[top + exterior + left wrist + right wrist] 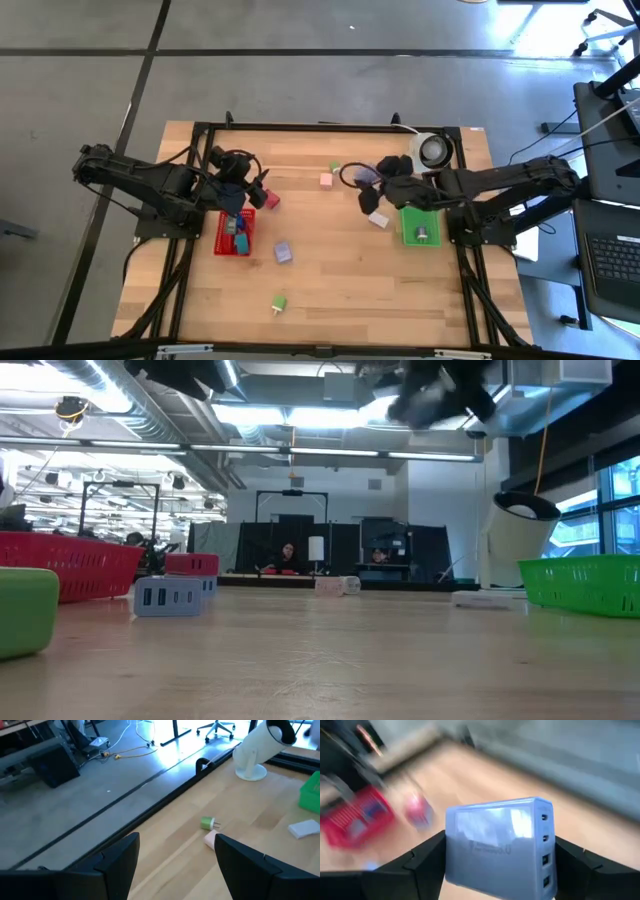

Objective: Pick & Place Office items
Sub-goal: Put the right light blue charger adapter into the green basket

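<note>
On the table, high view: two trays, one red tray (218, 240) at the left, one green tray (408, 226) at the right; one white lamp (435, 150) at the far right corner.
Loose pieces, high view: one red (271, 200), one pink (326, 180), one small green (335, 167), one lavender (284, 253), one pale (378, 219), one green (279, 302) near the front edge.
In trays, high view: one teal, one grey-green and one blue piece in the red tray; one grey piece (422, 234) in the green tray.
Low view: one lavender piece with ports (166, 596), one red piece (191, 564) behind it, one green piece (25, 610) closest.
Left wrist view: left gripper (176, 856), fingers apart, nothing between them, above bare wood; one green piece (208, 823) and one pink (210, 838) beyond.
Right wrist view: right gripper (501, 854), fingers clamped on one lavender block (500, 846) with four ports, raised over the table.
</note>
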Motion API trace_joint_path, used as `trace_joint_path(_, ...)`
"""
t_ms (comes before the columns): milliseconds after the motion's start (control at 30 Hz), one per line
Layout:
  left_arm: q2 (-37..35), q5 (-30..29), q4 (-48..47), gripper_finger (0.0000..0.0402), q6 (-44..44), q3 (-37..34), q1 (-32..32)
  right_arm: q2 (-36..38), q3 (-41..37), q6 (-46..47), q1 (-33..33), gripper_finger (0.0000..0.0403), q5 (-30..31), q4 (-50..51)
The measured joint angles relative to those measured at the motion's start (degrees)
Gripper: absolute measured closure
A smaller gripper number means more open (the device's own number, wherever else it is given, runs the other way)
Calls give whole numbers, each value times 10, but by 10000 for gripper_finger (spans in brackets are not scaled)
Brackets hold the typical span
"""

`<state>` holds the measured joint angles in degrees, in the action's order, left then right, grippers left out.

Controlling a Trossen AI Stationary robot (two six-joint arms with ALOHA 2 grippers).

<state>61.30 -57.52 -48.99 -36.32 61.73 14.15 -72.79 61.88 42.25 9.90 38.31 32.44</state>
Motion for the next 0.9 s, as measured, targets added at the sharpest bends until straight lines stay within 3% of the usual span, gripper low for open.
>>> trace_joint_path(167,0,0,0,146,8,0,0,-9,0,222,-6,126,-98,246)
trace_joint_path(267,0,-1,0,146,25,0,0,-12,-3,286,0,126,-157,330)
trace_joint_path(667,0,-3,0,146,18,0,-1,-12,-139,385,19,126,-289,349)
trace_joint_path(900,0,-32,0,146,17,0,-1,-12,-175,397,19,126,-287,325)
